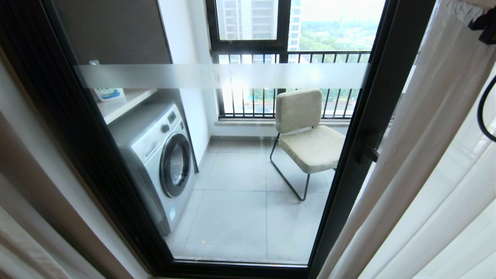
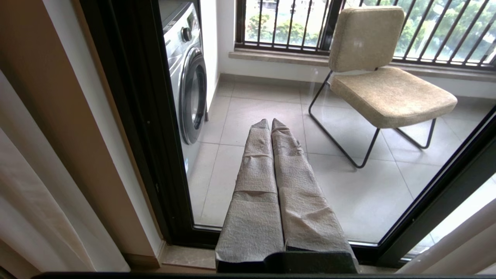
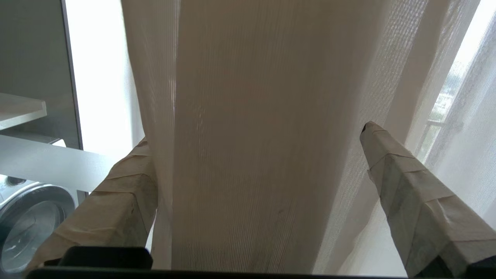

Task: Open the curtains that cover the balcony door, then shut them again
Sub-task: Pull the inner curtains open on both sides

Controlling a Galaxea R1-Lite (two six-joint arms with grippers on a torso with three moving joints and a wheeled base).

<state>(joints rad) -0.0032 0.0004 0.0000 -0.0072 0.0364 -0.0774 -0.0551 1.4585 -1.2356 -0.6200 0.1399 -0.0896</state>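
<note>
The balcony door (image 1: 387, 77) is a black-framed glass panel with a frosted band (image 1: 221, 75) and a black handle (image 1: 368, 147), and it stands uncovered in the middle. The white sheer curtains (image 1: 422, 155) hang bunched at its right. Thicker beige curtains (image 1: 15, 248) hang at the far left. My right gripper (image 3: 255, 133) is open, with its paper-wrapped fingers (image 3: 403, 182) either side of a curtain fold (image 3: 263, 116). A black part of that arm (image 1: 482, 25) shows at the head view's upper right. My left gripper (image 2: 271, 122) is shut on nothing, low before the glass.
Behind the glass are a washing machine (image 1: 162, 155) on the left, a beige chair (image 1: 310, 135) on a black wire frame, grey floor tiles and a black-railed outer window (image 1: 290, 58). A stone sill (image 2: 186, 257) runs along the door's foot.
</note>
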